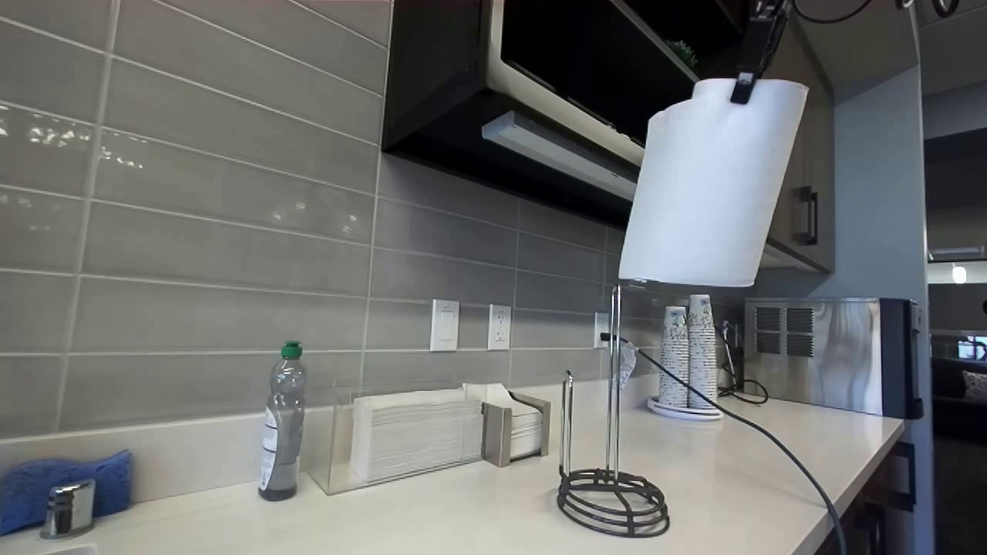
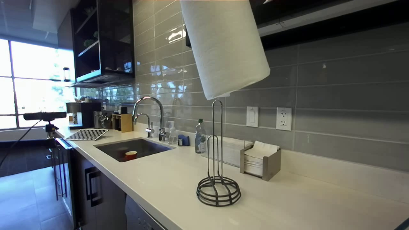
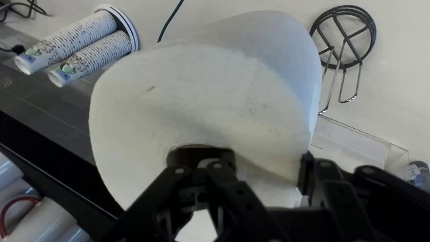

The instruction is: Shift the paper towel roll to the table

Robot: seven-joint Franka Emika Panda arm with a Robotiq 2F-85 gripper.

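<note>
One long cream desk [image 1: 432,520] runs along grey tiles [image 1: 231,181]; above, the part-closed black gripper [image 3: 265,164] clamps a tilted white paper towel roll [image 1: 709,189].

You've got, in an exterior view: matt paper towel roll [image 1: 709,193] upper right, smooth table [image 1: 432,520], glossy tiled wall [image 1: 231,177] left, shiny metal rod [image 1: 614,408], base [image 1: 630,520] possibly coated.
</note>
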